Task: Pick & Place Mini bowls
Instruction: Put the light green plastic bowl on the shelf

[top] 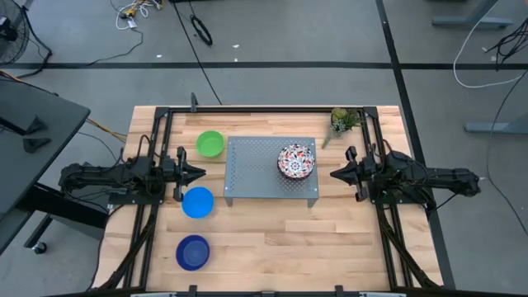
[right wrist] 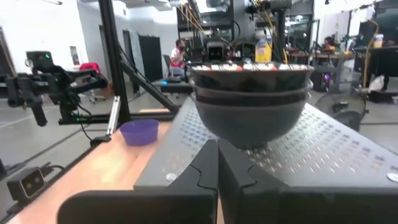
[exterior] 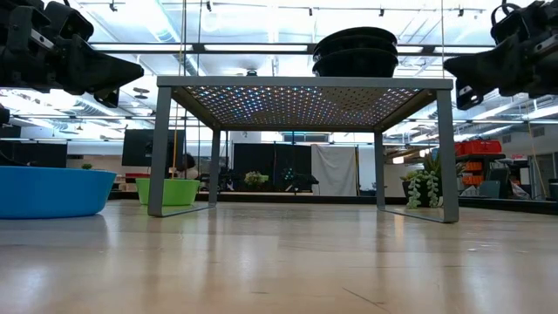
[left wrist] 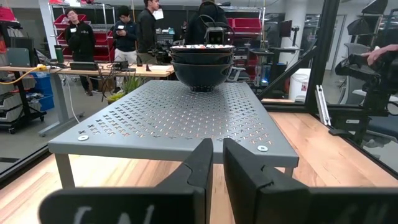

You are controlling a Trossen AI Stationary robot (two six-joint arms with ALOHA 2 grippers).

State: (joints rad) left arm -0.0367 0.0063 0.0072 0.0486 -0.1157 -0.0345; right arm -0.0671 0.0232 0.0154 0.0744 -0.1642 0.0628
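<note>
A stack of nested mini bowls (top: 296,161), the top one white with a red-and-blue pattern, stands on the right part of the grey perforated stand (top: 264,177). On the table to the left of the stand rest a green bowl (top: 210,143), a light blue bowl (top: 198,202) and a dark blue bowl (top: 193,252). My left gripper (left wrist: 217,144) hovers level at the stand's left edge. Its fingers stand a narrow gap apart, with nothing between them. My right gripper (right wrist: 217,144) hovers level at the stand's right edge, shut and empty, pointing at the stack (right wrist: 252,99).
A small potted plant (top: 342,121) stands at the table's far right, behind the stand. Bare wood lies in front of the stand toward the near edge. Black frame rails run along both sides of the table. People stand in the room beyond.
</note>
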